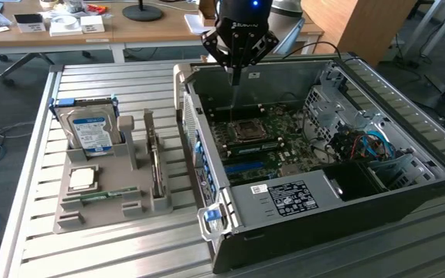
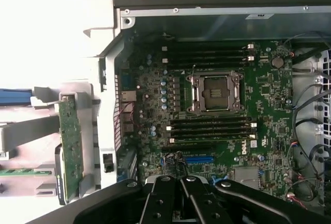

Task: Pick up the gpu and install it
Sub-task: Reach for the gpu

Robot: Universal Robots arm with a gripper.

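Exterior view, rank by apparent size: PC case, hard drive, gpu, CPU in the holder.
1. PC case
2. hard drive
3. CPU
gpu stands edge-on, so its rank against the hard drive is unsure.

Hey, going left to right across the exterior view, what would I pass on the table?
hard drive → gpu, standing on edge in the grey holder → CPU socket inside the open case → blue cables

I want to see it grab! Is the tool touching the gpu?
Apart. In the exterior view the tool hangs over the open case; the gpu stands in a gray holder outside.
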